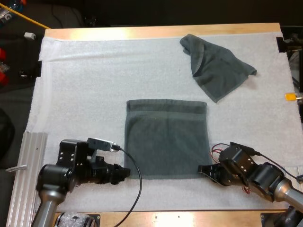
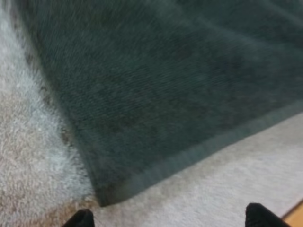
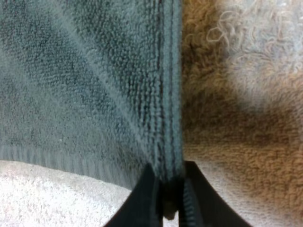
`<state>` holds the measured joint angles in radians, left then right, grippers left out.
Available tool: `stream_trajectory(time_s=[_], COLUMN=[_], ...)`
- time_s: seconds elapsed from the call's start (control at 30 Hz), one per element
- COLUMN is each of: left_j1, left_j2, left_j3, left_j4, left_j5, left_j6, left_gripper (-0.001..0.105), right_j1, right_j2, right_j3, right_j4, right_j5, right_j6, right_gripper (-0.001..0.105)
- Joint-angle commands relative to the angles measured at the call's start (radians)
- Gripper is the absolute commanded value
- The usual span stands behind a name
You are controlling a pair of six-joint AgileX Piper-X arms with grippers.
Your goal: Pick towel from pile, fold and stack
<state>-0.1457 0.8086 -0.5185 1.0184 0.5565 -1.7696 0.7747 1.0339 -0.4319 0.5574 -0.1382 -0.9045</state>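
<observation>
We see two dark grey-green towels on the white mat (image 1: 85, 94) that covers the wooden table (image 1: 161, 30). The flat towel (image 1: 165, 139) lies spread as a neat rectangle in the middle of the mat, toward the near side, with a stitched band running along its far edge. The crumpled towel (image 1: 215, 66) lies well apart from it at the far right of the mat. It is bunched at its far left end and fans out toward the right.

Our left gripper (image 1: 127, 173) is held well above the mat just beside the flat towel's near left corner. In the left wrist view its fingertips (image 2: 80, 219) stand wide apart and touch no cloth. The corner of the flat towel (image 2: 156, 94) points toward the gap between them from just ahead, and bare mat (image 2: 227, 184) lies between the tips.

Our right gripper (image 1: 203, 169) is at the flat towel's near right corner. In the right wrist view this gripper (image 3: 165, 203) has its two black fingers pressed in from both sides on the hemmed side edge of the flat towel (image 3: 80, 80), so the hem is pinched between them. The cloth spreads away on one side of that edge and the mat (image 3: 236, 94) shows on the other, shadowed close to the hem. We cannot tell whether the pinched corner is lifted off the mat.

A ribbed metal rail (image 1: 26, 175) lies along the mat's near left side, beside our left arm.
</observation>
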Motion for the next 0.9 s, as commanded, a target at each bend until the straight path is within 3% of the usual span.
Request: stream_trajectory(time_s=[0.0,0.4,0.57,0.73,0.87], left_j1=[-0.002,-0.002,-0.002,-0.002,-0.002], left_j2=[0.026,0.358,0.458,0.541,0.574], left_j3=[0.004,0.009,0.009,0.009,0.009], left_j4=[-0.039,-0.183,-0.212,-0.213,-0.225], left_j5=[0.009,0.035,0.109,0.118,0.189], left_j6=[-0.006,-0.003,-0.004,-0.007,-0.023], left_gripper=[0.061,0.061,0.061,0.061,0.058], right_j1=[-0.002,-0.002,-0.002,-0.002,-0.002], right_j2=[-0.007,-0.007,-0.007,-0.007,-0.007], right_j3=[0.000,0.000,0.000,0.000,0.000], right_j4=[0.007,0.007,0.007,0.007,0.007], right_j5=[0.003,0.005,0.007,0.007,0.007], right_j6=[-0.004,-0.004,-0.004,-0.004,-0.004], right_gripper=[0.000,0.000,0.000,0.000,0.000])
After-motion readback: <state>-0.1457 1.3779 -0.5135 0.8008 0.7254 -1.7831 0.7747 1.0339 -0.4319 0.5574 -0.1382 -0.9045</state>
